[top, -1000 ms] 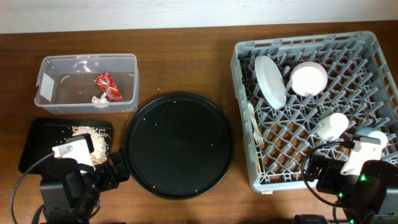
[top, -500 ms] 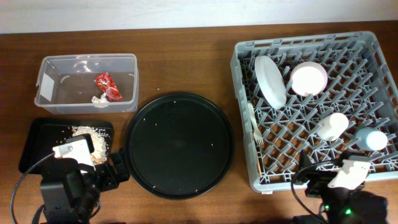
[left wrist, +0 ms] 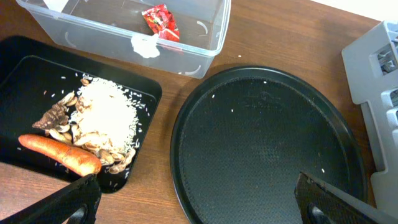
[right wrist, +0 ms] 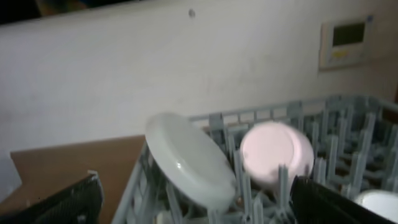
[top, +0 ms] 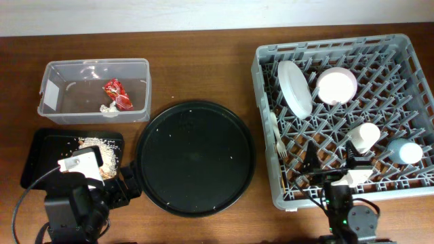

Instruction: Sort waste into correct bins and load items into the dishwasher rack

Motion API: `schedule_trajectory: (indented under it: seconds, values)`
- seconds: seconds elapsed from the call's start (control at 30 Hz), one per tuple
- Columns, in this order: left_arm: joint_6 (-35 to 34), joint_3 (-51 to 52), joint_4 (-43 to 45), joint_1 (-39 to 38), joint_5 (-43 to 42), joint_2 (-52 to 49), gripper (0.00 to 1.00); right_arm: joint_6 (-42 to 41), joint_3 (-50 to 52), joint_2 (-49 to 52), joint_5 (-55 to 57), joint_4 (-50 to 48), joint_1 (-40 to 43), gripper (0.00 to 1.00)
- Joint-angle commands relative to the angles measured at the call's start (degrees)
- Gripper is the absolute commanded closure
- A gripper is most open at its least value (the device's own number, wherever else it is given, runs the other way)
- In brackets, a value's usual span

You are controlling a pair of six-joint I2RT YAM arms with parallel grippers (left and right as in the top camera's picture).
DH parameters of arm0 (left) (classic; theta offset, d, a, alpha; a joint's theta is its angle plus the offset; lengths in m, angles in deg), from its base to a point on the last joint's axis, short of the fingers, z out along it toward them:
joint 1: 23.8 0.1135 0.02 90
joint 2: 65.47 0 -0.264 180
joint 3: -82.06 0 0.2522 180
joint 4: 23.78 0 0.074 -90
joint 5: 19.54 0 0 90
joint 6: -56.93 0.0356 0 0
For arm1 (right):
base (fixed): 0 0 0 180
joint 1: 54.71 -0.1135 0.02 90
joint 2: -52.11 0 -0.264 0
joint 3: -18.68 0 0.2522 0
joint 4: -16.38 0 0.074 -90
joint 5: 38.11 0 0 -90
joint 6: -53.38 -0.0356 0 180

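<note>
- The dishwasher rack (top: 380,54) fills the 3 o'clock side of the table. Every dish I can see is in it, so I judge the loading nearly finished.
- The round black tray (top: 195,157) lies at centre, toward 6 o'clock, bare but for crumbs.
- The clear tub (top: 61,74) at 10 o'clock takes the dry rubbish, and the flat black tray (top: 37,146) at 8 o'clock takes the food waste.
- My left gripper (left wrist: 196,205) hangs over the near edge between the two black trays, fingers spread wide and holding nothing.
- My right gripper (right wrist: 199,205) is at the rack's 6 o'clock edge, fingers wide apart and holding nothing.
- The white plate (top: 294,88) stands on edge between pegs at the rack's 11 o'clock, likely so it drains. The white bowl (top: 337,86) is tipped just at its 3 o'clock.
- The white cup (top: 366,135) and the light-blue cup (top: 407,150) sit toward 4 o'clock.
- The fork (top: 278,142) lies along the 9 o'clock wall.
- The carrot (left wrist: 59,154) rests beside the rice (left wrist: 109,112) in the flat tray.
- The red wrapper (top: 116,93) is in the tub.
</note>
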Motion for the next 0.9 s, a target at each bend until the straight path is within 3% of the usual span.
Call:
schedule_trajectory:
  seconds: [0.0,0.07,0.87]
  values:
    - [-0.4,0.1,0.1,0.1,-0.6,0.3,0.01,2.8,0.7,-0.5,-1.8,2.0,-0.3,0.01]
    - [-0.4,0.1,0.1,0.1,-0.6,0.3,0.01,2.3,0.7,-0.5,-3.7,8.3,-0.3,0.01]
    - [-0.4,0.1,0.1,0.1,-0.6,0.3,0.01,2.2,0.7,-0.4,-4.1,7.8,-0.3,0.01]
